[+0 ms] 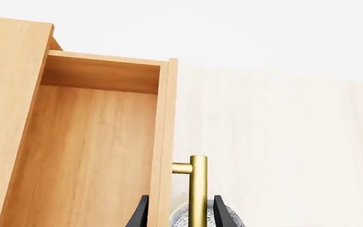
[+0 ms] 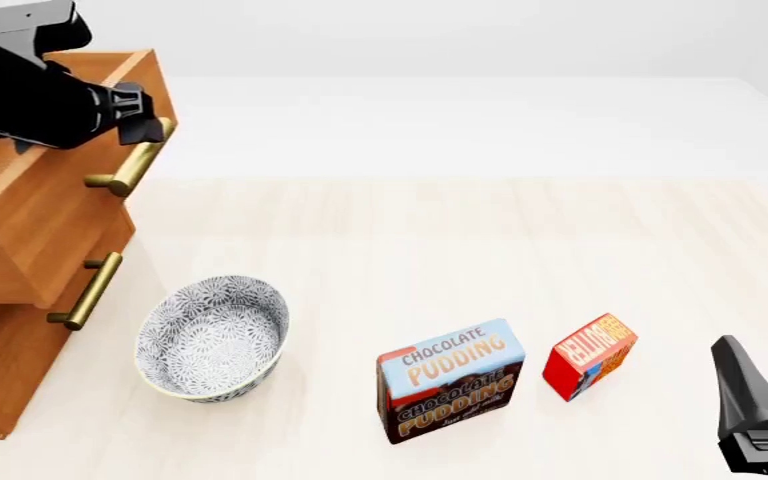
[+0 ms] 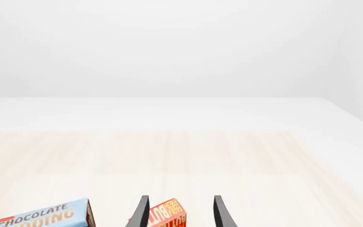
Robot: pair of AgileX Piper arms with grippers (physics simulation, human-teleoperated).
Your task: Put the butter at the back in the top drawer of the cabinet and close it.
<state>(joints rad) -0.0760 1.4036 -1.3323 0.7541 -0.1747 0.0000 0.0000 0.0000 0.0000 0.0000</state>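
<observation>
The left jaws (image 1: 180, 215) stood apart on either side of the brass handle (image 1: 197, 189) of the top drawer (image 1: 93, 142), one finger behind the drawer front and one outside the bar; whether they pressed on it could not be told. The drawer was pulled out of the cabinet (image 2: 11, 300) at the counter's left edge, its inside bare wood. The right jaws (image 3: 180, 213) stood wide and held nothing, with the butter (image 2: 590, 355) beyond them near the front right corner of the counter (image 2: 491, 240). Just left of the butter stood the pudding box (image 2: 451, 380), and farther left a patterned bowl (image 2: 213, 338) sat before the cabinet.
</observation>
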